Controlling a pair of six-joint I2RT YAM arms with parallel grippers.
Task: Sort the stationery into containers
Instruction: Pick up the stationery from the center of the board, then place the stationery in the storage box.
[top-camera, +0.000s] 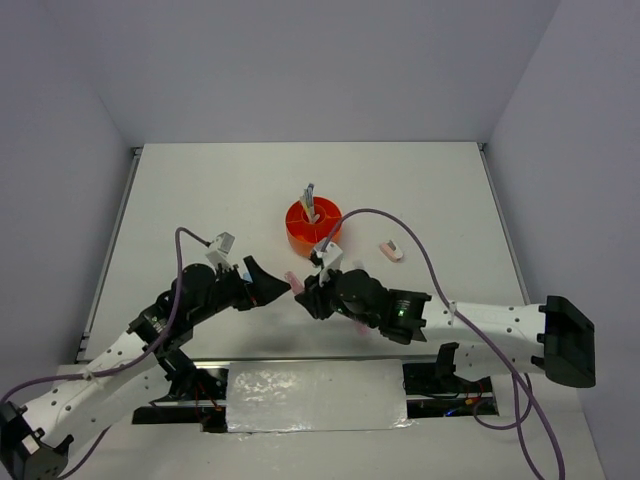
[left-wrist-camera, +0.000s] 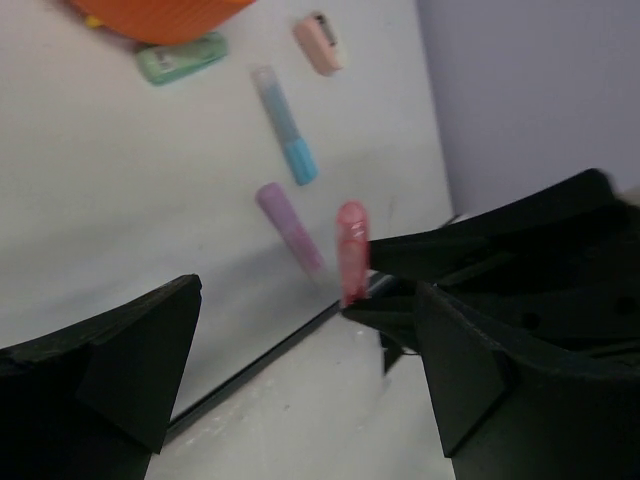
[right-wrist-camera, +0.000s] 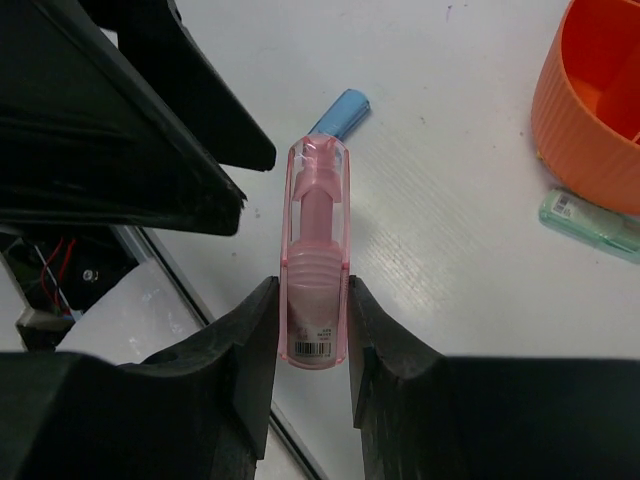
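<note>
We see the right end effector (right-wrist-camera: 312, 300) clamped on a stubby translucent pink plastic marker (right-wrist-camera: 318, 220) over the near white counter (top-camera: 200, 200). The marker's long axis points left at the left end effector (top-camera: 266, 282), whose jaws are wide apart. The round orange plastic organiser (top-camera: 298, 236) sits just beyond, on the far side.

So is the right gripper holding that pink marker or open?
Shut on it: the right gripper clamps the pink marker between its fingers, one against each side.
</note>
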